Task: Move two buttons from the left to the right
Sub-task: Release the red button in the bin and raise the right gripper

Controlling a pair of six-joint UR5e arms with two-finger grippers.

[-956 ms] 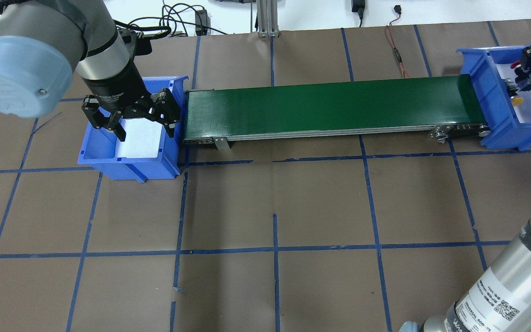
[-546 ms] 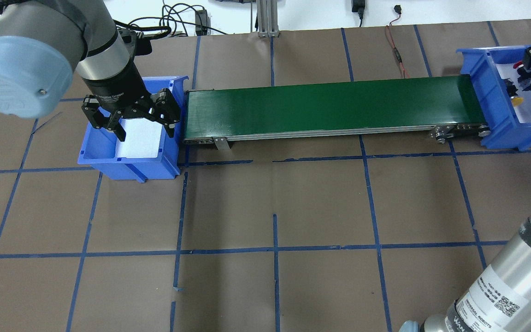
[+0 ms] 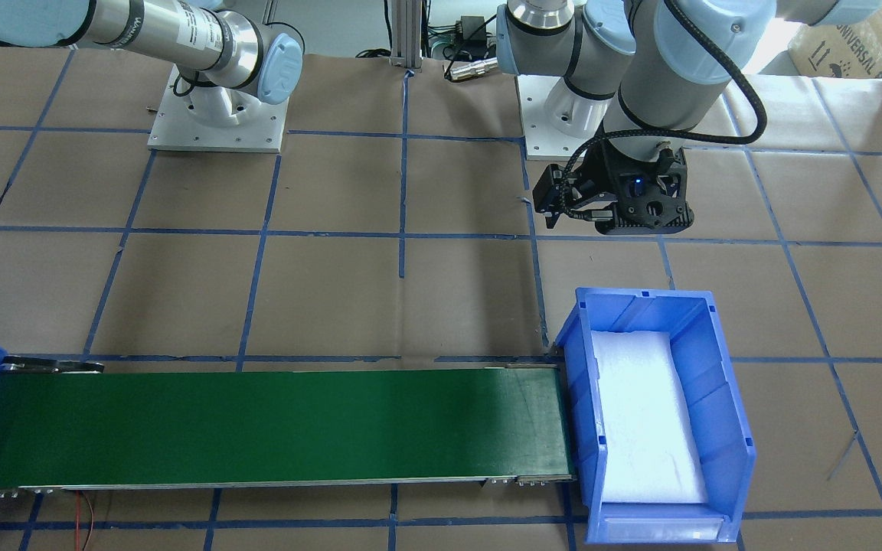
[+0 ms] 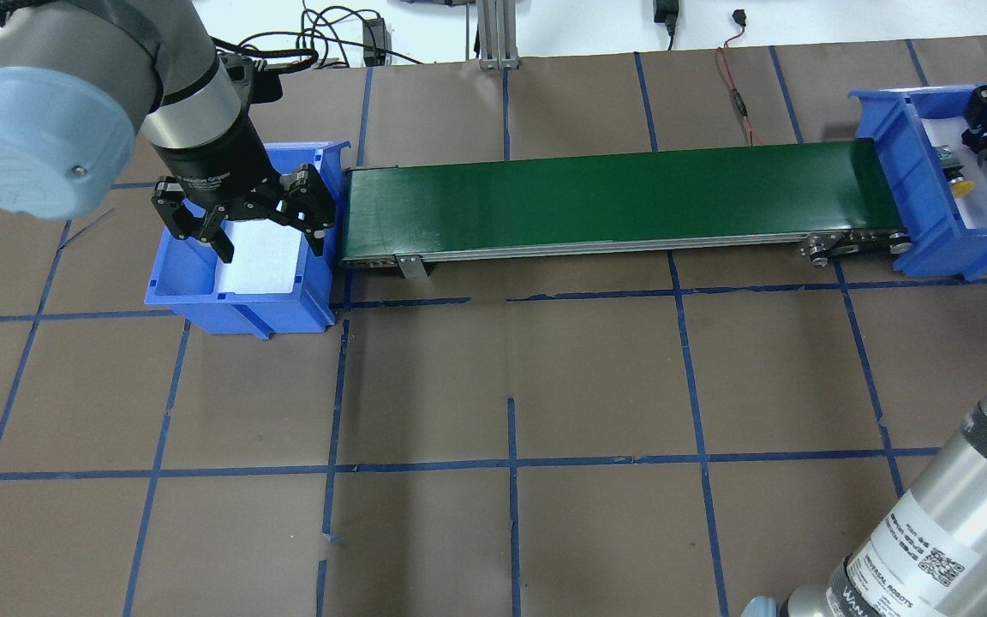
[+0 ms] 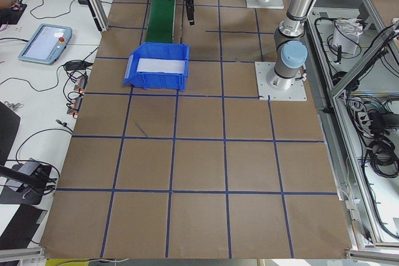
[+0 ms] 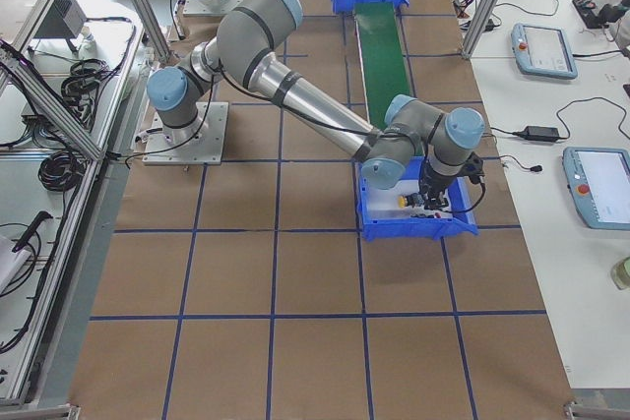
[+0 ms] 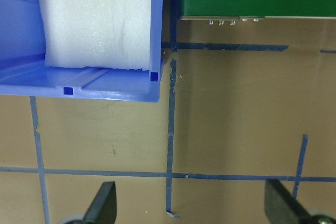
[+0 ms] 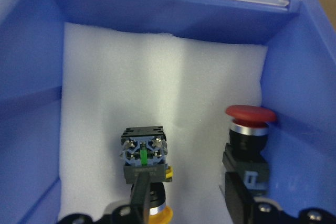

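Note:
The yellow-capped button (image 8: 143,153) lies on the white foam of the right blue bin (image 4: 913,218), base up and cap near the view's bottom edge; it also shows in the overhead view (image 4: 959,183). The red-capped button (image 8: 250,115) lies on its side by the bin's wall. My right gripper (image 8: 189,203) hangs open just over them, one finger in front of each button and the yellow cap and foam between the fingers; it also shows in the overhead view (image 4: 986,152). My left gripper (image 4: 273,248) is open and empty, high beside the left blue bin (image 3: 720,398), which holds only foam.
A green conveyor belt (image 4: 605,201) runs between the two bins. Brown paper with blue tape lines covers the table (image 4: 511,386). Cables lie at the far edge (image 4: 738,94). My right arm's forearm (image 4: 948,523) crosses the near right corner.
My right gripper held the red button over the right bin; now it is open, shifted slightly right, and the red button lies in the bin. The left arm has not moved.

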